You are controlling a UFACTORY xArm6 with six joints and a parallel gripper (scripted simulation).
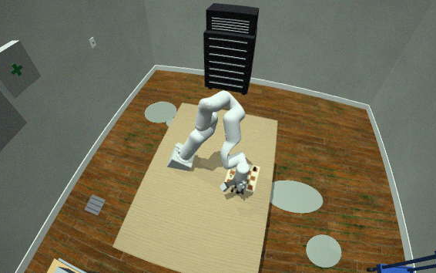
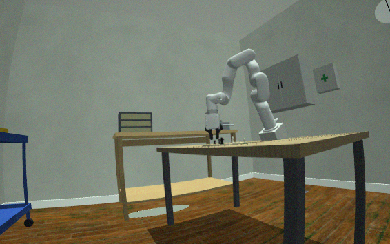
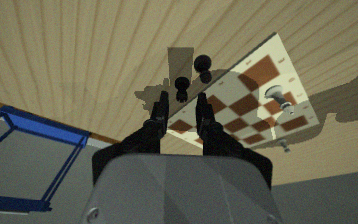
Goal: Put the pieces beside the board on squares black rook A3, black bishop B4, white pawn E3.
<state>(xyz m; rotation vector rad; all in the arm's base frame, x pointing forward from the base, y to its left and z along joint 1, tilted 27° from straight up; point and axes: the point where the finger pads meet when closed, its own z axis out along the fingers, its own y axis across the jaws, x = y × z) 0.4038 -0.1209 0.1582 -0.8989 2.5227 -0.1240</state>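
Observation:
The small chessboard [image 3: 250, 100] lies on the wooden table, and also shows in the overhead view [image 1: 243, 177]. Two black pieces stand just off its corner: one [image 3: 182, 88] right below my fingertips, the other [image 3: 202, 64] a little farther on. I cannot tell which is the rook and which the bishop. My gripper [image 3: 182, 101] hangs straight above the nearer black piece, its fingers partly open with nothing between them; it also shows in the side view [image 2: 213, 136]. A white piece [image 3: 277, 96] stands on the board. A small white piece [image 3: 283, 145] stands beside the board's other edge.
The board sits near the table's edge [image 3: 130, 140], with the floor below. A blue cart [image 3: 35, 135] stands beyond that edge. No black piece stands at the board's far corner. The arm's base [image 1: 180, 160] is on the table to the left.

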